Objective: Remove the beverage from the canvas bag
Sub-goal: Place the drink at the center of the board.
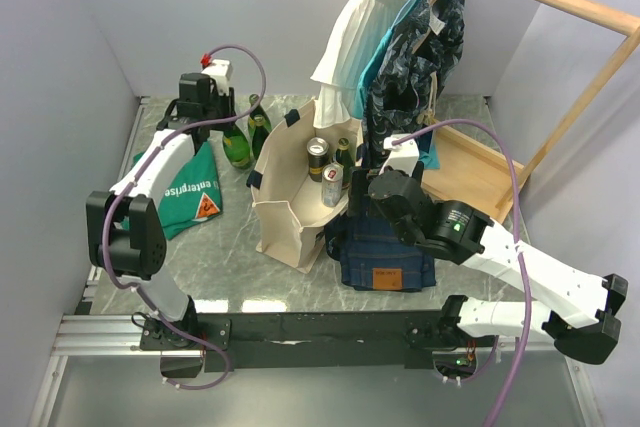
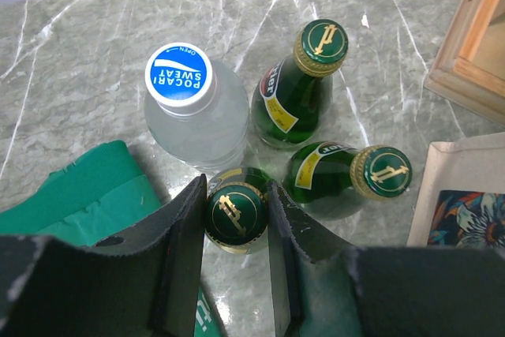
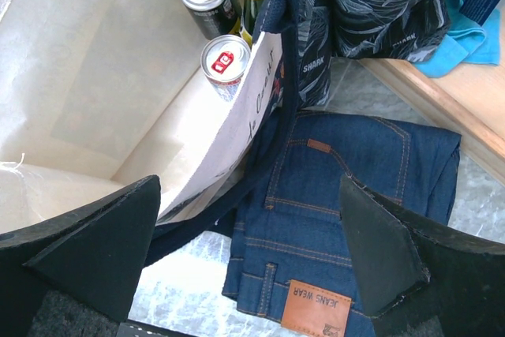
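Nearest you in the overhead view lay the black mounting rail [image 1: 320, 327] carrying both arm bases. Beyond it the boxy cream canvas bag with navy strap handles [image 1: 285, 217] stood upright at mid-table, touching the folded blue jeans [image 1: 385, 257] on its right. In its far corner stood a dark can with a silver top [image 1: 318, 148], a gold-capped green bottle [image 1: 345, 154] and a slim can with a red pull tab [image 1: 332, 187]. A green printed cloth [image 1: 190, 192] lay to the bag's left. In the left wrist view, your left gripper [image 2: 237, 195] was clamped on the cap of the foremost green glass bottle [image 2: 234, 215], which stood on the grey marble table [image 2: 79, 53] outside the bag. Two matching green bottles [image 2: 316, 76] and a clear plastic bottle with a blue cap [image 2: 197, 124] stood just beside it. In the right wrist view, your right gripper [image 3: 248, 187] hung with its jaws wide apart, holding nothing. It straddled the bag's wall, one finger over the bag's inside and the other over the jeans.
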